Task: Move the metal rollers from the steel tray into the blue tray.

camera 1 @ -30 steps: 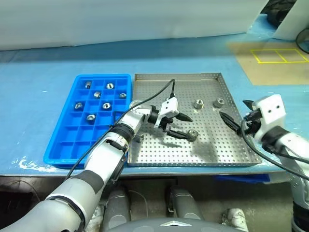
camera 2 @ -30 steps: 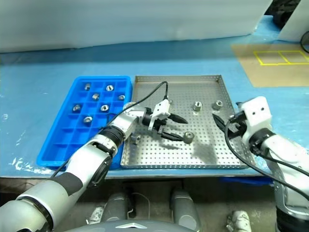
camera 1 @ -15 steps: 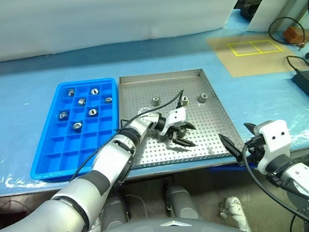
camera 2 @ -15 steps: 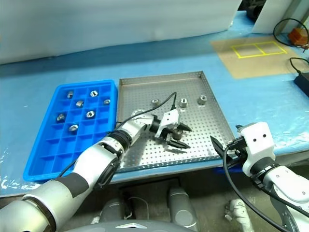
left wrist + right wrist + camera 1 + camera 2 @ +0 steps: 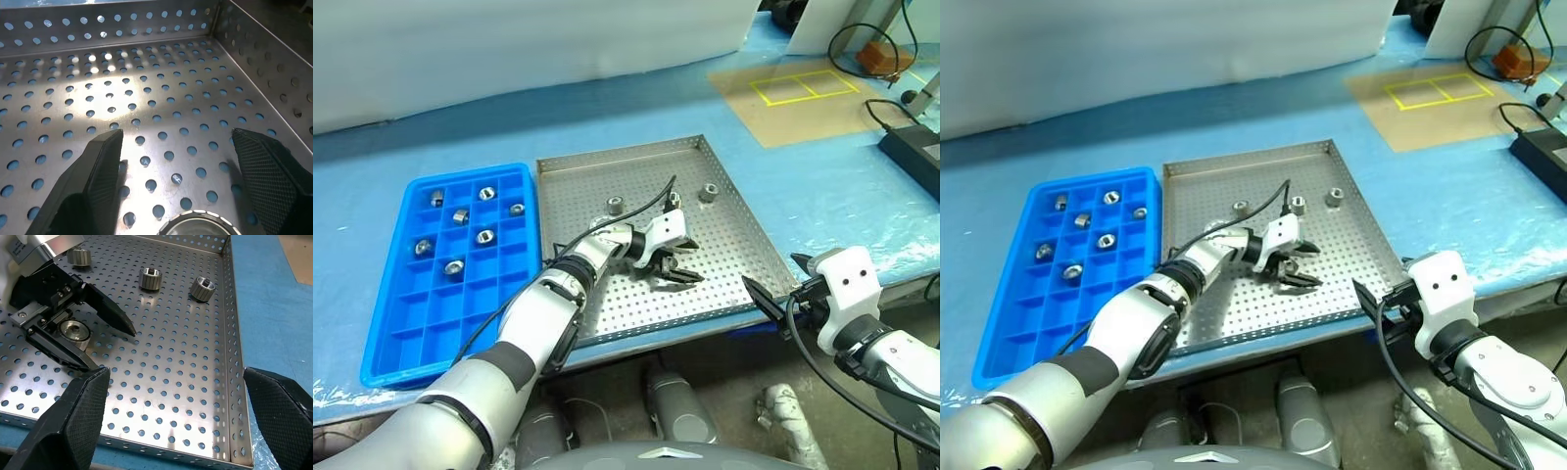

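Observation:
The steel tray (image 5: pixel 729 250) lies mid-table with three loose metal rollers (image 5: pixel 615 206) (image 5: pixel 673 200) (image 5: pixel 709 193) toward its far side. A further roller (image 5: pixel 73 330) stands on the perforated floor deep between the fingers of my left gripper (image 5: pixel 698 262), which is open and low over the tray; both fingers stand clear of the roller. The blue tray (image 5: pixel 421 328) sits against the steel tray's left rim and holds several rollers (image 5: pixel 483 236) in its far compartments. My right gripper (image 5: pixel 773 274) is open and empty at the steel tray's near right corner.
The blue-covered table's front edge runs just below both trays. A brown mat with yellow tape squares (image 5: pixel 803 88) lies far right. A black box with cables (image 5: pixel 911 147) sits at the right edge. A white panel (image 5: pixel 509 39) closes the back.
The camera has swung right. My left gripper has sunk and slid forward, so the roller once at its lower fingertip is deep between the fingers. My right gripper pulled back toward the tray's near corner.

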You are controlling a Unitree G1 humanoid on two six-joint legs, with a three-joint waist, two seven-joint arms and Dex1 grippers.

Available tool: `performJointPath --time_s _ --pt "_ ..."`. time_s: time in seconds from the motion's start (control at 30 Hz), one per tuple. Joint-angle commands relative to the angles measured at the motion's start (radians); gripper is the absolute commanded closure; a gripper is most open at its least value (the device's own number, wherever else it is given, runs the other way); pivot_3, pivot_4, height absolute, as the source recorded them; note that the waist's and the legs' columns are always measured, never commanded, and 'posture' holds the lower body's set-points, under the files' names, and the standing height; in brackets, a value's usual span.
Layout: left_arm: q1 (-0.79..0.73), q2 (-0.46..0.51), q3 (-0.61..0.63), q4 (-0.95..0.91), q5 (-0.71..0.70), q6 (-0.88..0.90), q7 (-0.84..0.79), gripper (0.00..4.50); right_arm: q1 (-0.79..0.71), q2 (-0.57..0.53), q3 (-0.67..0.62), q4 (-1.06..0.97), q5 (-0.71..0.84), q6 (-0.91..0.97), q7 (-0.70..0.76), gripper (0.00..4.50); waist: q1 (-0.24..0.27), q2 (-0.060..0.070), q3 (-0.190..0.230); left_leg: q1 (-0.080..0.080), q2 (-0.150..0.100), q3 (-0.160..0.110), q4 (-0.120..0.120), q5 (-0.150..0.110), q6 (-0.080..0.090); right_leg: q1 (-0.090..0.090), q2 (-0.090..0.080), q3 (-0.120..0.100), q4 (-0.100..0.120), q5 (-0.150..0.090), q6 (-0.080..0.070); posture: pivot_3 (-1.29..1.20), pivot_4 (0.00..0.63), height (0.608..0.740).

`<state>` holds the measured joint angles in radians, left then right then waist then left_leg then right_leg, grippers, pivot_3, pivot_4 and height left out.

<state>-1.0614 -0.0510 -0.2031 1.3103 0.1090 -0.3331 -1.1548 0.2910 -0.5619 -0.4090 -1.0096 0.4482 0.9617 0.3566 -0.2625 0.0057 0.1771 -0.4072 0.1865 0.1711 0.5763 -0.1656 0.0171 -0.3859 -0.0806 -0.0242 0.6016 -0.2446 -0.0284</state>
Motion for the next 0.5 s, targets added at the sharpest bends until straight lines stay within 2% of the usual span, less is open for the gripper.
performJointPath --time_s 0.03,0.3,0.43,0.5 --pt "0.001 0.018 0.010 -0.010 0.008 0.016 -0.028 0.78 -0.009 -0.008 0.012 -0.018 -0.006 -0.009 -0.011 0.00 -0.001 0.000 0.000 0.000 0.000 0.000 0.000 0.000 0.000 0.000 0.000 0.000 0.000 0.000 0.000 -0.78 0.150 0.740" --pt "0.017 0.022 0.012 -0.013 0.017 0.030 -0.041 0.78 -0.043 -0.024 0.036 0.020 -0.018 -0.022 -0.014 0.00 -0.001 0.000 0.000 0.000 -0.002 0.000 0.001 -0.001 0.002 0.002 -0.003 -0.001 -0.001 0.000 0.000 -0.76 0.150 0.740" --pt "0.021 0.014 0.011 -0.016 0.022 0.033 -0.037 1.68 -0.049 -0.025 0.048 0.024 -0.026 -0.025 -0.017 0.00 -0.002 0.000 0.000 0.000 -0.006 -0.001 0.001 -0.002 0.004 0.002 -0.007 -0.001 -0.001 -0.001 0.002 -0.76 0.150 0.740" --pt "0.026 0.014 0.007 -0.017 0.030 0.019 -0.028 1.68 -0.049 -0.023 0.050 0.026 -0.032 -0.028 -0.020 0.00 -0.002 0.000 0.000 0.000 -0.007 -0.001 0.001 -0.003 0.005 0.002 -0.008 -0.001 -0.001 -0.002 0.003 -0.76 0.150 0.740"
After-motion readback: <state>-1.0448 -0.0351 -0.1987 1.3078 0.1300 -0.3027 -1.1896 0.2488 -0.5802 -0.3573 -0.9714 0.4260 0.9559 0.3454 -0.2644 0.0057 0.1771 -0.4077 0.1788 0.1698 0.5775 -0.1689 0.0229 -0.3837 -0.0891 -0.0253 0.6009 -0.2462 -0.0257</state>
